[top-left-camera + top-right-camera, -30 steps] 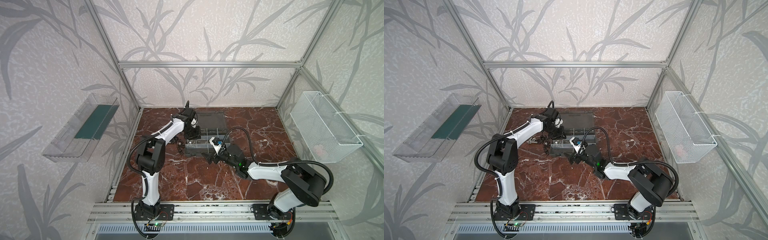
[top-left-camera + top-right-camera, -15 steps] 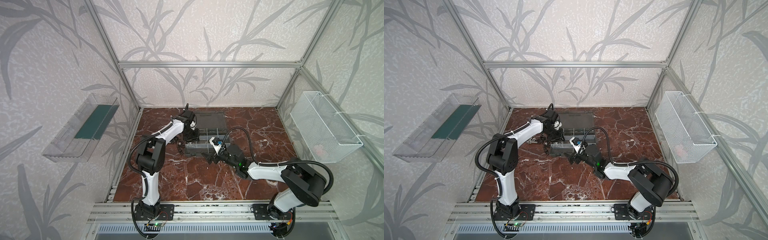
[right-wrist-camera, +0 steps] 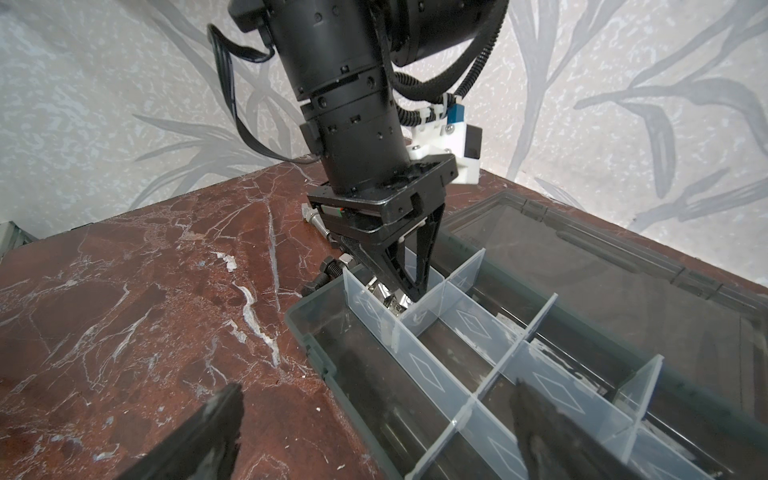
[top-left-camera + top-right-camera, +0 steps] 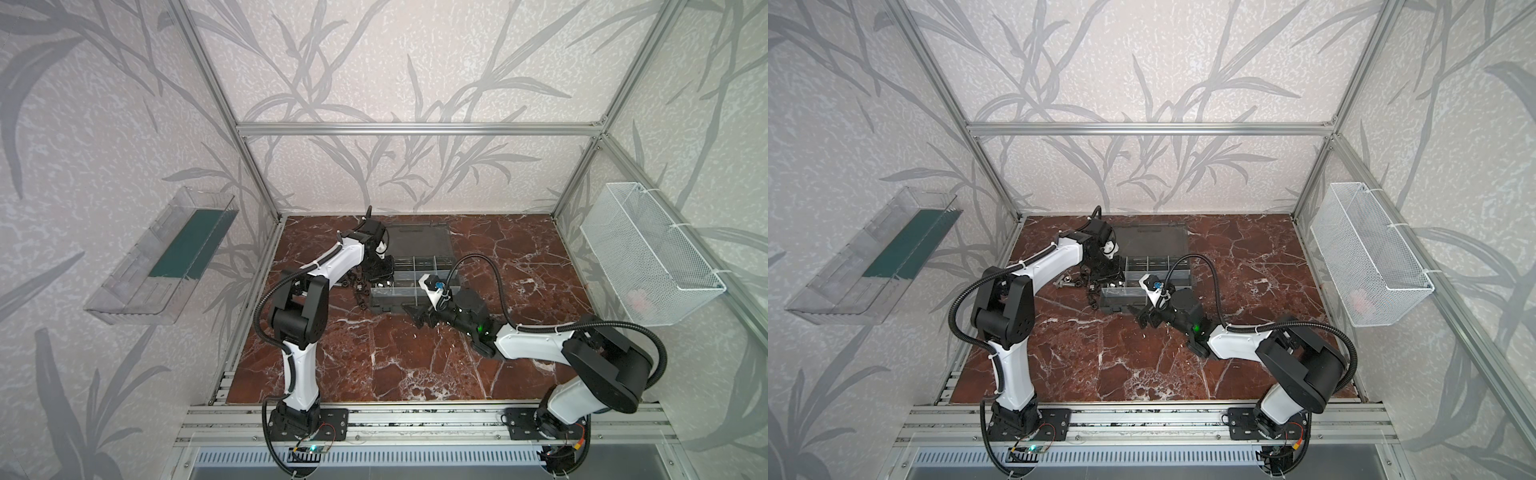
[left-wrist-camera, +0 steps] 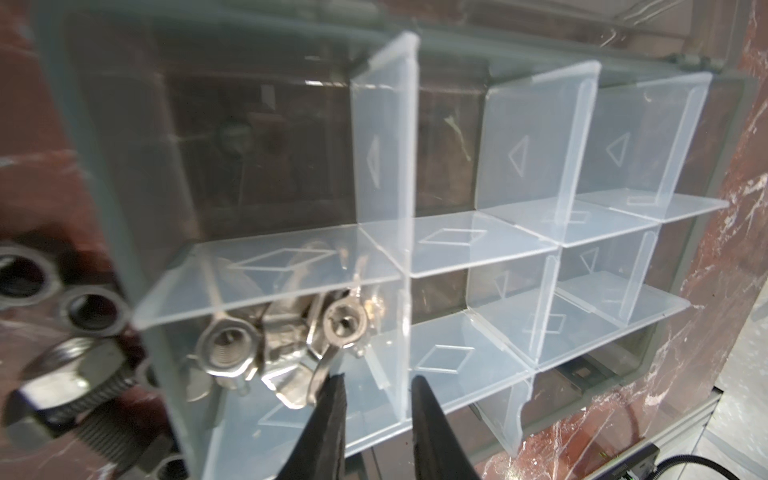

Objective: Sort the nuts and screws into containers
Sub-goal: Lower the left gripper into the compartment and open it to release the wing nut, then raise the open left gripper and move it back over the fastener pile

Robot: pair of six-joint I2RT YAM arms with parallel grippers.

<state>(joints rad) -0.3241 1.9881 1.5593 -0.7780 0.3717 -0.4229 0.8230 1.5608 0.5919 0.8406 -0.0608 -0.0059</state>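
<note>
One red marble desk carries a grey case, its lid laid flat just beyond the left end effector. Clear dividers split the case into compartments. The left end effector points down into the middle one along the left wall, its jaws only a little apart. One finger stands right beside the silver nuts lying there, the other sits across a divider, and nothing shows clamped between them. The right end effector hovers over the case's near corner with its jaws spread wide and empty, one finger above bare desk and the other above the compartments. Outside the case wall, just beside the left end effector, black screws and black nuts lie loose on the desk. A silver screw lies near it too.
</note>
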